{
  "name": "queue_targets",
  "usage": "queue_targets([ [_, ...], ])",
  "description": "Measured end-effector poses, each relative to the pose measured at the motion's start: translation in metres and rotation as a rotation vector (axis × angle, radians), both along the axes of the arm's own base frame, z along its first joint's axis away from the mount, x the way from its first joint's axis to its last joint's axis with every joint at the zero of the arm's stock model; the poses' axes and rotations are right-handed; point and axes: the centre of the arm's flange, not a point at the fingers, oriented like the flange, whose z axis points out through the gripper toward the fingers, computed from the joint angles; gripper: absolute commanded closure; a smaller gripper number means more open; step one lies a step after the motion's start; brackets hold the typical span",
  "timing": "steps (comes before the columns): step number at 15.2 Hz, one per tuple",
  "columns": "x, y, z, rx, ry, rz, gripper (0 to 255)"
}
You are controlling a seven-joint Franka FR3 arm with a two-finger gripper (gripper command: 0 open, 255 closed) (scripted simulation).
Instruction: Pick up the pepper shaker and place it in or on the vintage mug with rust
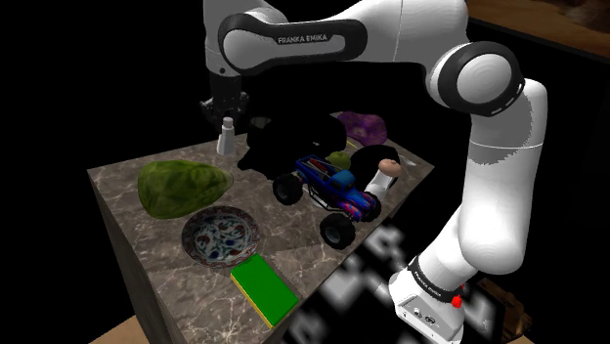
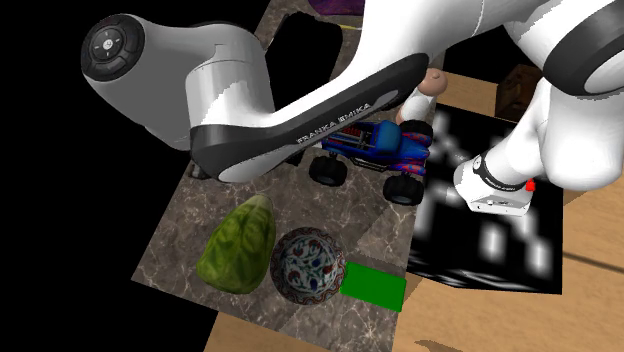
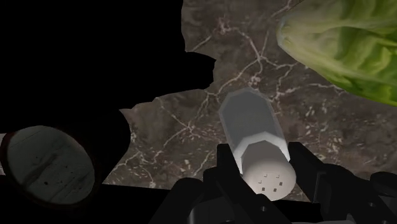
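My black gripper [image 1: 226, 109] is shut on the pepper shaker [image 1: 227, 135], a pale grey faceted shaker, near the back edge of the marble table [image 1: 127, 210]. In the wrist view the shaker [image 3: 256, 135] sits clasped between both fingers [image 3: 226, 167], its holed white cap toward the camera, and it appears to hang just above the marble. The mug [image 3: 48, 164] looks almost black with a grey round inside. It lies beside the gripper, on the side away from the green lump. In the shoulder view the mug [image 1: 262, 149] is a black shape just right of the shaker.
A green leafy lump [image 1: 183, 186], a patterned bowl [image 1: 221, 237] and a flat green block [image 1: 264, 288] lie toward the front. A blue toy monster truck [image 1: 332, 191], a white bottle with a tan cap [image 1: 381, 176] and a purple thing [image 1: 364, 125] crowd the shoulder view's right.
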Motion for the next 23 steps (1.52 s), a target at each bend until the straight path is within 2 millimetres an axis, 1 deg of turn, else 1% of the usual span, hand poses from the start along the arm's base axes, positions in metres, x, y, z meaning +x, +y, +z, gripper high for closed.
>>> queue_targets([
  [19, 0.001, 0.001, 0.100, 0.000, 0.000, 0.000, 255],
  [20, 0.005, -0.005, 0.103, 0.000, 0.000, 0.000, 255],
  [23, 0.017, -0.036, 0.110, 0.000, 0.000, -0.001, 255],
])
